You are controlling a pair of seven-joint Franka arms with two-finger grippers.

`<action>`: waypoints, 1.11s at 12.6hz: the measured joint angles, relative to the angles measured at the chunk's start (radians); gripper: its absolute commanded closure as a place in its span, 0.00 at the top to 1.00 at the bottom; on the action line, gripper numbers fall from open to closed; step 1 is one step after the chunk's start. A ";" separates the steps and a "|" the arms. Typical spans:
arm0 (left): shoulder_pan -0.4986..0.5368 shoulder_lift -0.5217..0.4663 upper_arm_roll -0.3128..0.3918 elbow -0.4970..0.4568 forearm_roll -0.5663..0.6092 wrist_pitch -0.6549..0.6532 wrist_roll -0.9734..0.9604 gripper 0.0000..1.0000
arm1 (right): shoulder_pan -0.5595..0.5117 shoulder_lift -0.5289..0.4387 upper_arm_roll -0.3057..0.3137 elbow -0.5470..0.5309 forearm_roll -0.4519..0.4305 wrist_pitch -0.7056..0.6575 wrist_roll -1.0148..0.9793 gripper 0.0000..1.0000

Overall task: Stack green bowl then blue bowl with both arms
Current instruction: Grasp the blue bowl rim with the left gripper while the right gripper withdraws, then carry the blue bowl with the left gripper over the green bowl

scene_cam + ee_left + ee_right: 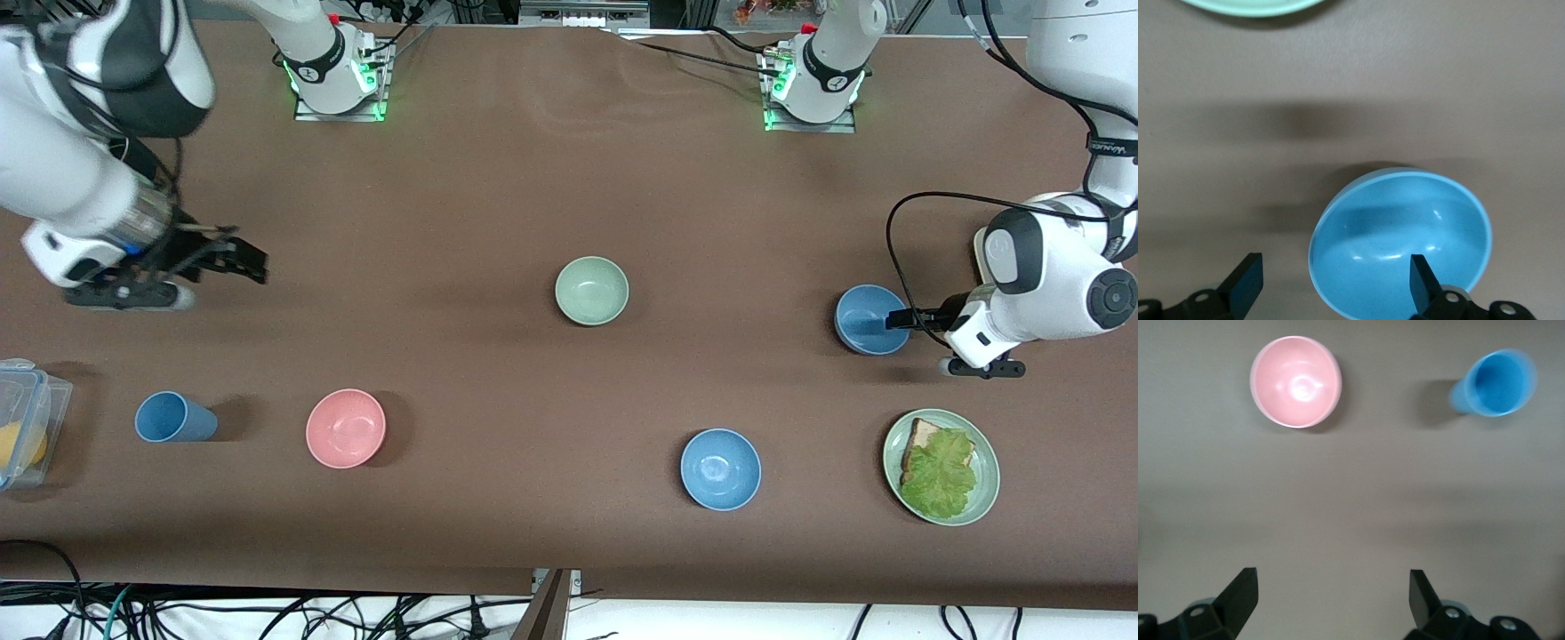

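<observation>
On the brown table (498, 178), we are taking the green bowl (592, 290) as our landmark; it is sitting empty near the middle. Toward the left arm's end from it, the blue bowl (869, 318) is resting, also empty. The left gripper (900, 322) is reaching over this bowl's rim with its fingers spread apart, one above the bowl and one outside, gripping nothing.

Nearer to the front camera than the green bowl, a brighter blue bowl (721, 468) is lying empty, and a green plate (985, 498) toward the left arm's end is carrying bread (920, 437) under a lettuce leaf (942, 476). Toward the right arm's end, also nearer the camera, we are seeing an empty pink bowl (346, 428), a blue cup (172, 418) standing upright, and a clear plastic box (31, 418) holding something yellow.

The right gripper (233, 258) is hanging over bare table toward the right arm's end from the green bowl, released and holding nothing.

The left wrist view is showing one finger (1423, 283) hanging above the blue bowl (1401, 243). Only the right wrist view is showing the right gripper's parted fingers (1238, 593) over bare cloth.

We are finding small lettering on the left arm's upper casing, too small to read.
</observation>
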 measured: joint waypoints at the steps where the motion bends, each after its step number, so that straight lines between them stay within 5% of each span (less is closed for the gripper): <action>1: 0.000 0.000 0.000 -0.025 0.000 0.033 0.001 0.81 | -0.002 -0.007 -0.003 0.049 -0.029 -0.059 -0.019 1.00; 3: 0.000 0.000 0.000 -0.067 0.000 0.090 0.014 0.18 | -0.053 -0.014 0.036 0.112 -0.033 -0.107 -0.030 1.00; 4: 0.000 0.000 0.000 -0.081 0.000 0.104 0.032 0.00 | -0.142 -0.016 0.110 0.123 -0.033 -0.117 -0.034 1.00; 7: 0.000 0.000 0.000 -0.095 0.000 0.114 0.059 0.00 | -0.481 -0.020 0.427 0.115 -0.031 -0.165 -0.042 1.00; 9: 0.000 0.000 0.002 -0.095 0.000 0.120 0.062 0.00 | -0.617 -0.061 0.572 0.052 -0.029 -0.102 -0.039 1.00; 14: -0.007 -0.014 -0.007 -0.004 0.000 0.008 0.064 0.00 | -0.639 -0.157 0.576 -0.083 -0.029 -0.012 -0.033 1.00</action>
